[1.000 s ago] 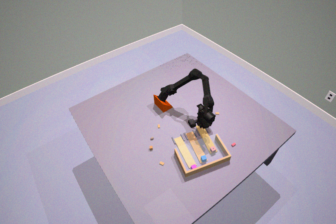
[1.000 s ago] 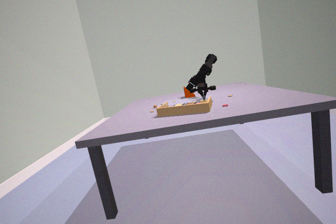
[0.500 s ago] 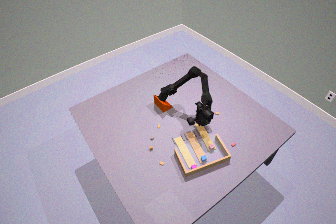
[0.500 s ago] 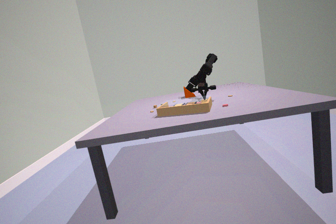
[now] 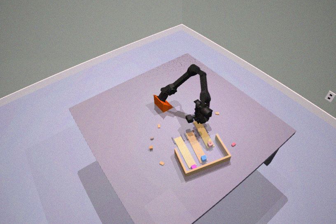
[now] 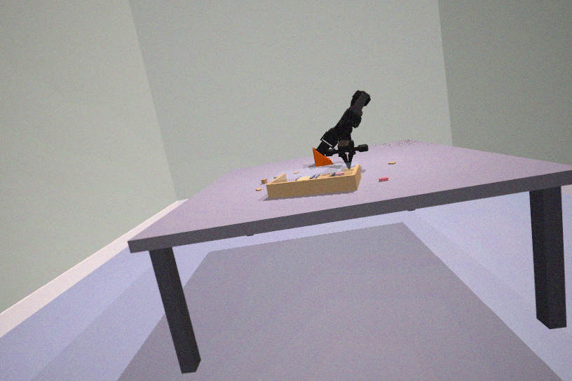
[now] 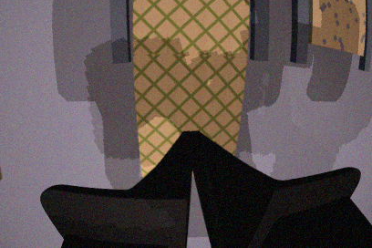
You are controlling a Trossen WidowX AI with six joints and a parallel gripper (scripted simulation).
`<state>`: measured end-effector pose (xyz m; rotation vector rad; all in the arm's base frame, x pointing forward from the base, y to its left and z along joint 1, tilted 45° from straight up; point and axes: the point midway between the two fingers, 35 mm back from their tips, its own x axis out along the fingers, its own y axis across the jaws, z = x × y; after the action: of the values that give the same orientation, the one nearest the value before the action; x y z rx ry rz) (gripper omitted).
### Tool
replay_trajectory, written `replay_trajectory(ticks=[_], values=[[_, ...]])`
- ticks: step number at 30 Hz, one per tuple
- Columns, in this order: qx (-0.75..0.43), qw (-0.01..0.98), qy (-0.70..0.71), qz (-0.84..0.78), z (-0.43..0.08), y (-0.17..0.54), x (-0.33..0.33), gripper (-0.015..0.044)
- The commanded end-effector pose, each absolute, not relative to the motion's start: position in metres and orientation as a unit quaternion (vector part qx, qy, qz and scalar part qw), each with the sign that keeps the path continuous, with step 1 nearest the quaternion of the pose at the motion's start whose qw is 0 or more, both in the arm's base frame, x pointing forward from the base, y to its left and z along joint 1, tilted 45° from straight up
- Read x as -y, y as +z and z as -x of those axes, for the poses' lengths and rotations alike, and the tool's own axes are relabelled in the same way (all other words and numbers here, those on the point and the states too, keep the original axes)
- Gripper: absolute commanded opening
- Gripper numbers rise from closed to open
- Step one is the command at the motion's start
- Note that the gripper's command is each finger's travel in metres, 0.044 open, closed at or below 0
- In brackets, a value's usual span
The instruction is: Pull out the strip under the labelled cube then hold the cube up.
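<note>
The pink cube [image 5: 210, 143] with a dark mark on top rests near the far end of the right strip [image 5: 202, 131] [image 7: 191, 19], which has a green lattice pattern. This strip reaches out past its rails toward the arm, farther than the others. The blue cube [image 5: 204, 158] is on the orange middle strip [image 5: 194, 143], which shows dotted in the wrist view [image 7: 339, 24]. The magenta cube [image 5: 193, 166] is at the far end of the pale left strip [image 5: 183, 149]. My gripper [image 6: 348, 167] [image 7: 190, 138] is shut with nothing between its fingers, tips down at the right strip's near end. The top view hides the tips.
A low wooden wall [image 5: 208, 166] [image 6: 314, 185] surrounds the strips' far ends on three sides. Dark rails [image 7: 259, 19] [image 5: 173, 140] flank the strips. A red block [image 5: 233, 144] [image 6: 383, 179] lies right of the wall. Several small wooden pieces lie left, and one [image 5: 217, 113] lies right of the gripper.
</note>
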<state>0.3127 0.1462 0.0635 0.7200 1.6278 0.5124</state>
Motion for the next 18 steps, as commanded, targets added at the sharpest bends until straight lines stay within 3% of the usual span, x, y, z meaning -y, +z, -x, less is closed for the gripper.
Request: replay_trajectory(ticks=[1, 18], values=[[-0.709, 0.593, 0.222, -0.31, -0.301, 0.062, -0.15, 0.0], [-0.71, 0.592, 0.221, -0.311, -0.276, 0.066, -0.151, 0.0]])
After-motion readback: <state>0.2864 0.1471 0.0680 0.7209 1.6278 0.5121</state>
